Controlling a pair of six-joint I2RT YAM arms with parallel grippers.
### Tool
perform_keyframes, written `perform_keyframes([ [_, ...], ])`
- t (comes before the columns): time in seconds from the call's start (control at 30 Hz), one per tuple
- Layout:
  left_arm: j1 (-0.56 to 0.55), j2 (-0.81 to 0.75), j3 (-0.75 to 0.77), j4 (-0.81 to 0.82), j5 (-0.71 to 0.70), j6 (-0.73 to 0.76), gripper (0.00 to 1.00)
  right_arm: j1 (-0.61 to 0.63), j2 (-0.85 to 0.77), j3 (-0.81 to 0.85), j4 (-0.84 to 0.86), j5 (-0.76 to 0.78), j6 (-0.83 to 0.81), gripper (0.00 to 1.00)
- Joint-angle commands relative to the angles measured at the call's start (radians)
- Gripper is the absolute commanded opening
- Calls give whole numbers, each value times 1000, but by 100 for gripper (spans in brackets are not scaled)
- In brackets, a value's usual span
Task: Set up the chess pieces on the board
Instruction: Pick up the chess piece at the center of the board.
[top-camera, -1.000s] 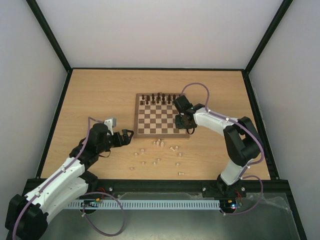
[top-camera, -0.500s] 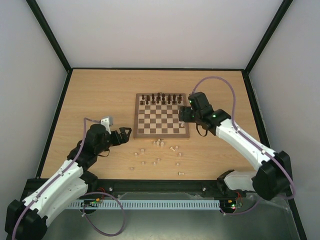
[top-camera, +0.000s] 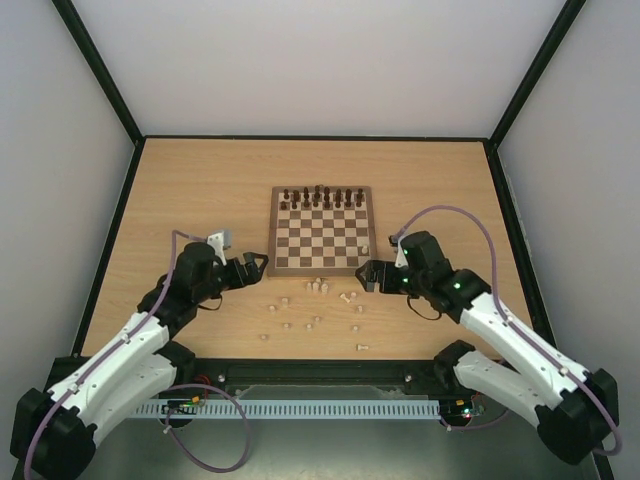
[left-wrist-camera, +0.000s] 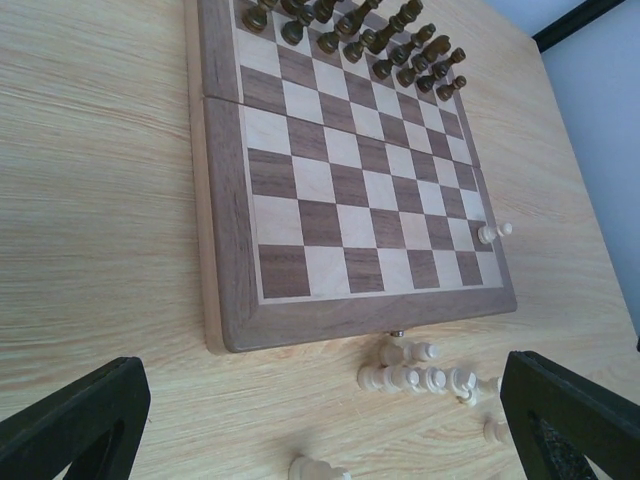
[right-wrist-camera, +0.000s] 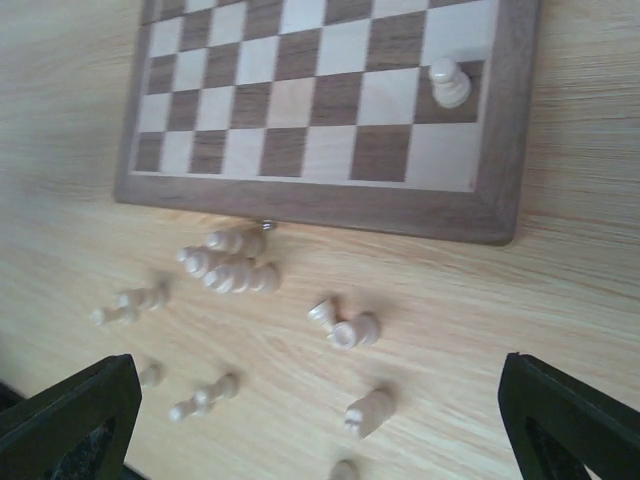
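One pale piece (right-wrist-camera: 450, 83) stands upright on the board (top-camera: 322, 232): rightmost column, 2nd row from the near edge, on a dark sq. Other pale chess pieces (top-camera: 318, 287) lie off the board, scattered on the table (top-camera: 200, 190) just near of its near edge. Most are upright, w/ a small cluster close to the middle of that edge. Dark pieces (top-camera: 320, 197) fill the 2 far rows.

My left gripper (top-camera: 258, 267) hangs over bare wood just left of the board's near-left corner, jaws spread wide, nothing btwn them. My right gripper (top-camera: 366, 277) sits just near of the board's near-right corner, at the right end of the loose scatter, jaws also spread wide & gripping nothing.
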Motion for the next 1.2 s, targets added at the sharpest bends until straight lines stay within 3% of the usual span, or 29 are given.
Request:
perform_keyframes([
  [0.0, -7, -31, 19, -32, 35, -2, 99, 21, -94, -41, -37, -70, 94, 98],
  [0.13, -9, -49, 14, -52, 26, -16, 99, 136, -65, -91, -34, -9, 178, 80],
  [0.23, -10, -49, 21, -73, 8, -12, 99, 247, 5, -106, -22, 70, 244, 57],
  [0.27, -11, -51, 23, -81, 3, -10, 99, 288, 41, -89, -44, 138, 261, 55],
  [0.43, -10, -61, 22, -95, -15, 0, 99, 461, 200, 23, -175, 414, 322, 51],
  [0.7, -13, -70, 23, -94, -27, 19, 99, 495, 356, 133, -189, 522, 292, 45],
  [0.93, -14, -85, 14, -102, -36, 24, 99, 403, 427, 147, -126, 444, 208, 36],
  [1.17, -13, -89, 13, -101, -35, 28, 99, 373, 471, 163, -80, 379, 159, 36],
])
